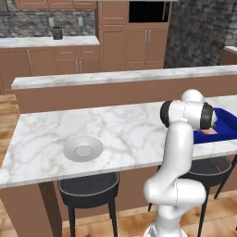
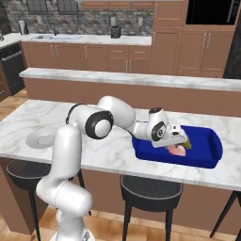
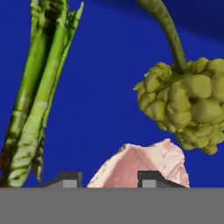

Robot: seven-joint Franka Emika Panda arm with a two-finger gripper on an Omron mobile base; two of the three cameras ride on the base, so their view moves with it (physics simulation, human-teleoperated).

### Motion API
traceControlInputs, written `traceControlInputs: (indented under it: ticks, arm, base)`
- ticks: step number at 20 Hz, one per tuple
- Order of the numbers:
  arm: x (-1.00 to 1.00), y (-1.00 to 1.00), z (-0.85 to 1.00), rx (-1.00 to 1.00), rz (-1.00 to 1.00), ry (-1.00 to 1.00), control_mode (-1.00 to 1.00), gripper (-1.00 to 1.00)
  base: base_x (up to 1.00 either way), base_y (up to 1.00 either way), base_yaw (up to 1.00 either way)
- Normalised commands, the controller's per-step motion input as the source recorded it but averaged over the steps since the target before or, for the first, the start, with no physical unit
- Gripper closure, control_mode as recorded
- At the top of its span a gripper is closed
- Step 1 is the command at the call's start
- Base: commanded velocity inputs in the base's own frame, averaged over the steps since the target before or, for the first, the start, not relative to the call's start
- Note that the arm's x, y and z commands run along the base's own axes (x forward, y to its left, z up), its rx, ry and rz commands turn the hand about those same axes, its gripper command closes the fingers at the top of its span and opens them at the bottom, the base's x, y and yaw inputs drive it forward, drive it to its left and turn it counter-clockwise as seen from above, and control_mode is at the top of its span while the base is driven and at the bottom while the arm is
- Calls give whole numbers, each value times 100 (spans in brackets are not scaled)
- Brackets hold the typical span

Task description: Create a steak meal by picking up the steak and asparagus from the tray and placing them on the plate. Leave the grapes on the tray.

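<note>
Hand (image 3: 104, 179) sat low in tray (image 2: 207, 141), fingers closing around steak (image 3: 144, 164), grip unconfirmed; best squeeze firmly, lift straight, clear of grapes (image 3: 186, 105) and asparagus (image 3: 37, 96)

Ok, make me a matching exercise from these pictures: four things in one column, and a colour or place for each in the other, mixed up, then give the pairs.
Things:
1. steak
2. asparagus
3. grapes
4. plate

Descriptions:
A. yellow-green bumpy cluster with a thin stem, on the tray
B. round, light grey, on the marble counter, apart from the tray
C. pale pink with whitish streaks, at the gripper
D. slim green stalks lying on the blue tray

Pairs: 1-C, 2-D, 3-A, 4-B
</note>
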Motion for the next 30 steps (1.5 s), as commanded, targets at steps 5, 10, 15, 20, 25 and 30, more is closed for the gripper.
traceControlInputs:
  ticks: [5, 10, 15, 20, 25, 30]
  arm:
    - [0, 0, -1, 0, 0, 0, -100, 100]
    - [-8, 0, 5, 0, 1, -2, -100, 100]
    - [-48, 11, 60, 0, 8, -28, -100, 100]
    - [-54, 57, 68, 0, 15, -37, -100, 100]
    - [-28, 76, 81, 0, 21, -31, -100, 100]
    - [-1, 84, 99, 0, 29, -12, -100, 100]
  base:
    - [0, 0, 0]
    - [0, 0, 0]
    - [0, 0, 0]
    - [0, 0, 0]
    - [0, 0, 0]
    - [0, 0, 0]
